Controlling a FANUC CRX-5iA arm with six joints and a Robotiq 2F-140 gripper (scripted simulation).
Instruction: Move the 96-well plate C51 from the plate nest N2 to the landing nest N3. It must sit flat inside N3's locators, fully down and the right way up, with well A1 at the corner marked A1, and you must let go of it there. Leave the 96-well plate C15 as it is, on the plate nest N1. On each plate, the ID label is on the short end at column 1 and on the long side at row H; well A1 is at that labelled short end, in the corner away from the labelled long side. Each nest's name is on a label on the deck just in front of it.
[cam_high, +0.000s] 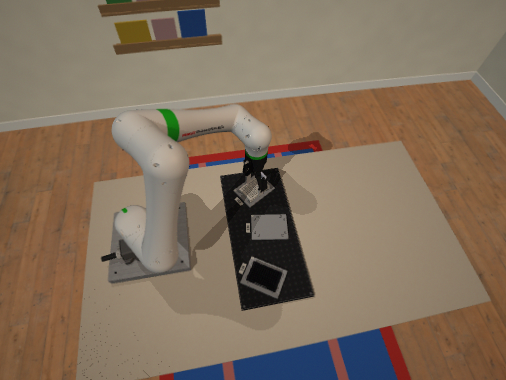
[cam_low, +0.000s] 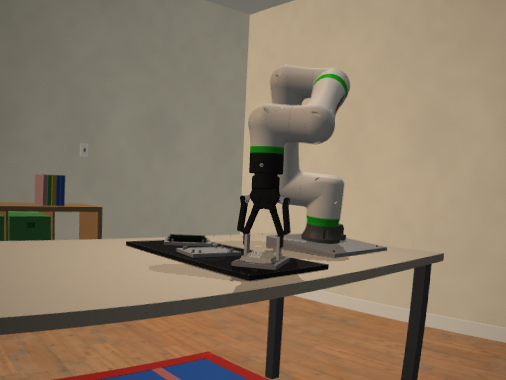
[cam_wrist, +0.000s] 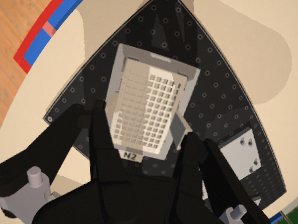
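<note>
plate C51: pale 96-well plate lying flat in its nest at the far end of the deck, as seen from the top view; not lifted.
nest N2: grey frame around the plate, its label just in front on the wrist view.
gripper: straight down over the plate, jaws clamped on its two long sides.
step in hand: the grasp on C51, judged just made; the plate sits fully down in N2.
landing nest N3: bare grey plate in the middle of the deck, just beside N2, nothing on it.
next move: likely a straight lift clear of N2's frame, then a short carry to N3, keeping well A1 toward N3's marked corner.
plate C15: dark plate in the near nest, well apart, to be left alone.
deck: black perforated board on the tabletop.
</note>
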